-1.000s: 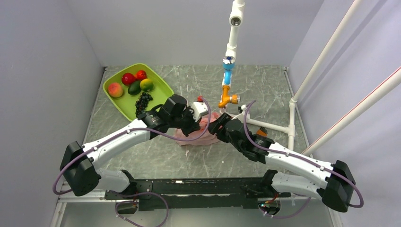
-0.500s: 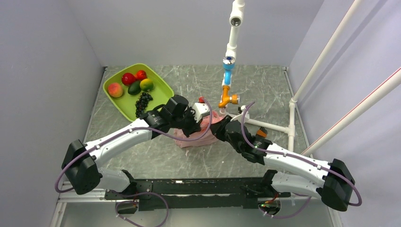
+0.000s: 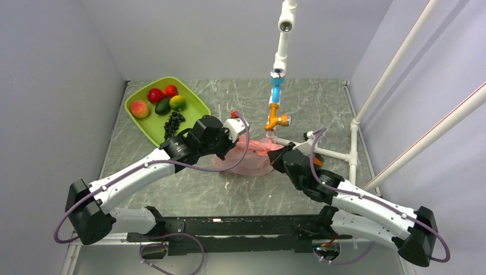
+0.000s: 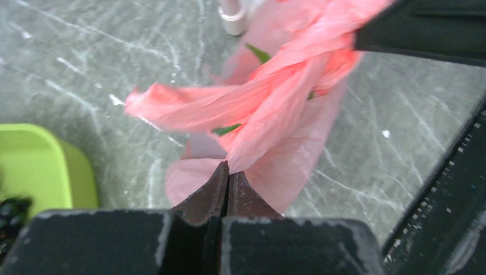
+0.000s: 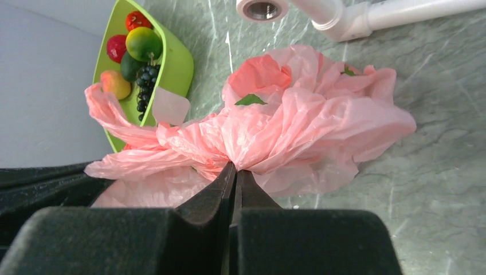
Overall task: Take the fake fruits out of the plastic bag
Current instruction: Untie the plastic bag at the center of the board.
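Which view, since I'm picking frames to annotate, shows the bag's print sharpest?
Right wrist: sharpest, plastic bag crisp and evenly lit. Left wrist: bag near the lens, soft and smeared. Top external: even light, no glare, but the bag is small.

The plastic bag [image 3: 252, 159] is thin, crinkly, translucent pink film with red patches and small green marks. It sits bunched near the middle of the desk [image 3: 321, 109], its upper folds drawn out between 2 pinches: the left tool [image 4: 228, 169] and the right tool [image 5: 236, 169], each clamped on a gathered fold. Its contents are hidden.
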Robot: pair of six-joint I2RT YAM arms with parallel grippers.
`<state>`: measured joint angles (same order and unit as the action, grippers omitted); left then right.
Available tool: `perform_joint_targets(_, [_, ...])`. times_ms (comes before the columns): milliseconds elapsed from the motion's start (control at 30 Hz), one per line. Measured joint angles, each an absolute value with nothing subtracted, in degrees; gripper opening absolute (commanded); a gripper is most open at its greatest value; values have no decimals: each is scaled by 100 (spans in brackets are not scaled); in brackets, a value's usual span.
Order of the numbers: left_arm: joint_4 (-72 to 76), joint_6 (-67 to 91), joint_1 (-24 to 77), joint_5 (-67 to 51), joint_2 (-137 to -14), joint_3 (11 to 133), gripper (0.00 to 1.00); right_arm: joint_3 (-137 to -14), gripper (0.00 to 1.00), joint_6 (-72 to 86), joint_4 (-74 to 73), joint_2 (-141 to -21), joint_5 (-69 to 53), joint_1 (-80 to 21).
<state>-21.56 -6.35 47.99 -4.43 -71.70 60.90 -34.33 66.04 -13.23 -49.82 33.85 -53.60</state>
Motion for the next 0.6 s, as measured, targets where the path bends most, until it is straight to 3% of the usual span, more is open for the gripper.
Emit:
perform_joint_targets(300, [-2008, -486, 4810, 554, -7067, 5992, 0, -3028, 0, 6211, -1726, -3841, 3116, -4971])
perform_joint_targets(467, [-1894, -484, 4810, 832, -6726, 5695, 0, -2609, 0, 5749, -1358, -3527, 1433, -3669])
perform_joint_targets(533, [-1837, -491, 4810, 808, -6569, 5610, 14, -2587, 0, 5568, -1221, -3607, 819, -3345])
perform_joint_targets(600, [-1776, -526, 4807, 718, -6458, 5564, 36, -2609, 0, 5345, -1109, -3719, 272, -3262])
